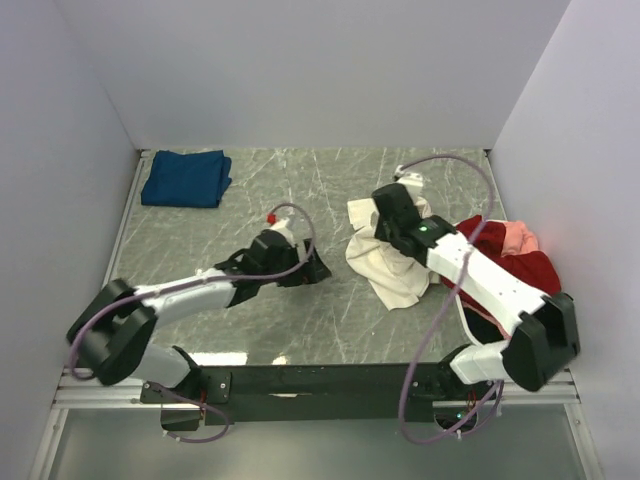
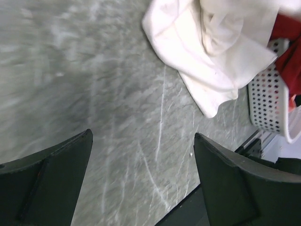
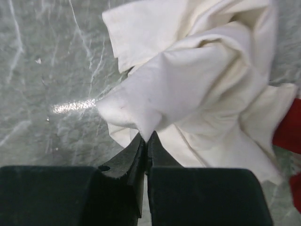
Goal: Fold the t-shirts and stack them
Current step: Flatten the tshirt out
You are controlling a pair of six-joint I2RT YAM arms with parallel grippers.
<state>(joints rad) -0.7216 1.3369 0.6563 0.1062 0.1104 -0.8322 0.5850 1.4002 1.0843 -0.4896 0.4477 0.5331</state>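
closest in, my right tool [image 3: 146,137] has its two black fingers pressed tight together, pinching a fold of the cream-white t-shirt [image 3: 188,84] right at their tips. that shirt lies rumpled and unfolded on the grey marbled worktop [image 1: 300,200]. seen from above, it sits at about 3 o'clock from the worktop's middle, one flap trailing toward 6 o'clock. my right arm reaches over it from the near right corner.

just beside the cream cloth, at its 3 o'clock, sits the white basket [image 2: 270,103], its wall full of small holes. a red t-shirt [image 1: 525,270] is heaped in it and spills over the rim, and a pink t-shirt [image 1: 517,237] shows at the heap's far side. in the left wrist view the cream shirt touches the basket's wall.

my left tool [image 2: 142,136] is spread wide and holds nothing. it hangs over bare worktop near the middle, pointing toward 3 o'clock, with the cream shirt near but apart from it.

well apart from all this, at 10 o'clock in the far left corner, the dark blue t-shirt [image 1: 186,178] lies folded into a flat rectangle.
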